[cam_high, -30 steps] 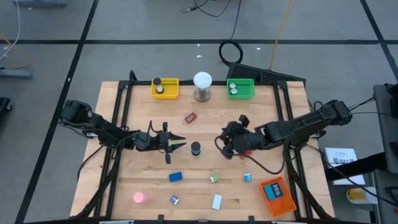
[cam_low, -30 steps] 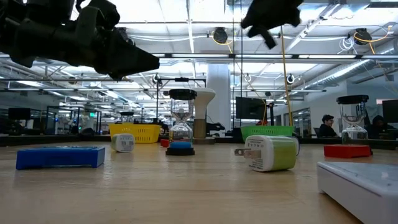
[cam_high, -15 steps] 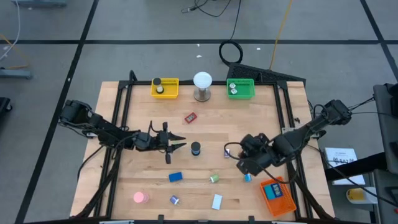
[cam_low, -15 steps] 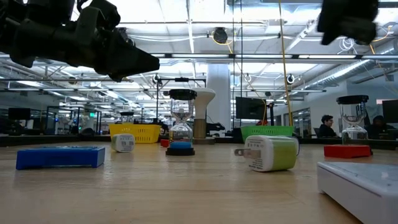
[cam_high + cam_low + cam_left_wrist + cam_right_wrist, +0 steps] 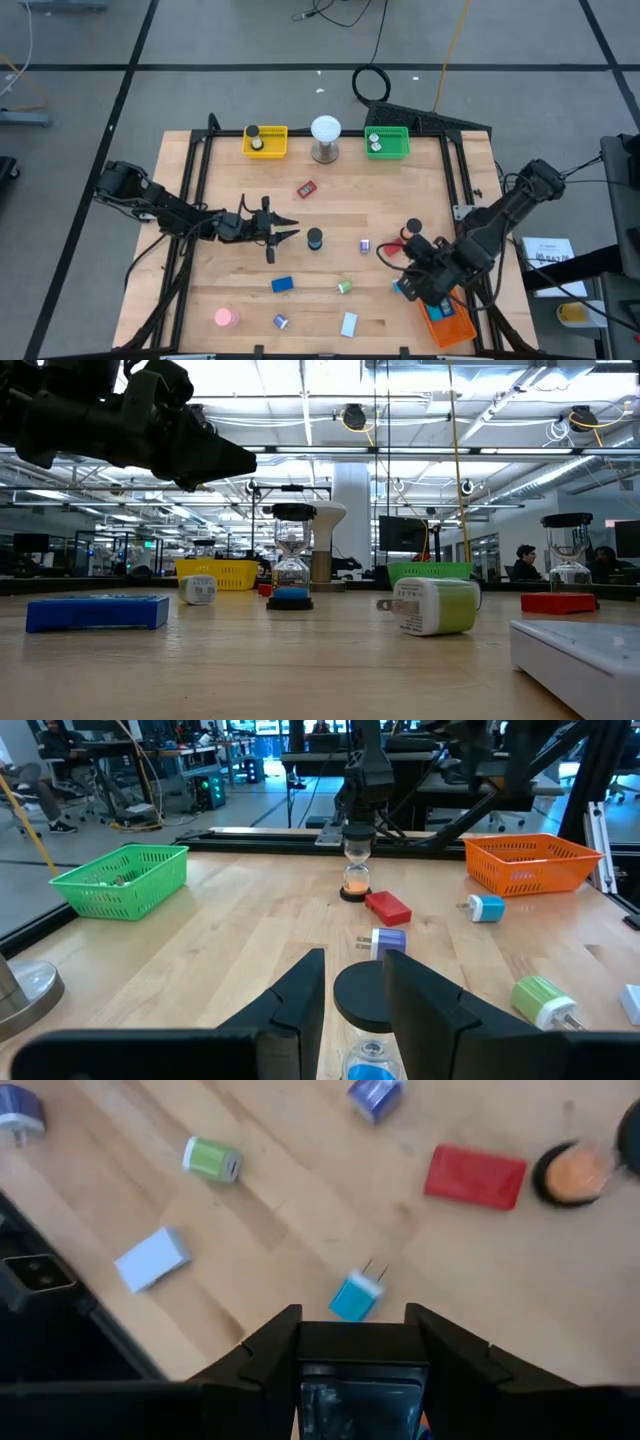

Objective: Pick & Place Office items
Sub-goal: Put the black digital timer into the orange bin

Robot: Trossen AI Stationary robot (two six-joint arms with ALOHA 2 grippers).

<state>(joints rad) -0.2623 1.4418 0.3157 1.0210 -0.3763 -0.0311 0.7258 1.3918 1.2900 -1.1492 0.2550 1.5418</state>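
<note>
My left gripper [image 5: 288,236] hovers level at mid-table, open by a narrow gap. It points at a black-capped hourglass with a blue base [image 5: 314,238], which stands just beyond its fingertips [image 5: 312,982]. My right gripper [image 5: 412,280] hangs over the near right, beside the orange tray [image 5: 447,318]. It points steeply down and is shut on a black item [image 5: 358,1352]. Below it a blue charger [image 5: 354,1297] lies on the wood. A red block [image 5: 475,1177], an orange-sand hourglass [image 5: 413,228] and a purple plug [image 5: 365,244] sit nearby. My right gripper has a black item with a glassy part [image 5: 322,1398] filling the gap between its two fingers [image 5: 272,1342]. The fingers come from above, slanting down. The item is lifted clear of the table. Which part of it the fingers are on is hidden by the gripper.
A yellow tray [image 5: 265,142], a white ball on a stand [image 5: 325,138] and a green tray [image 5: 387,144] line the far edge. A second red block [image 5: 306,188], a blue block [image 5: 282,284], a green charger [image 5: 344,287], a pink disc [image 5: 225,317] and a white block [image 5: 348,323] are scattered.
My right gripper has swung from mid-table toward the near right corner and the orange tray. It has tipped steeply downward and rolled, and has left the low view. The red block, the purple plug and the orange-sand hourglass, which it covered, now show.
</note>
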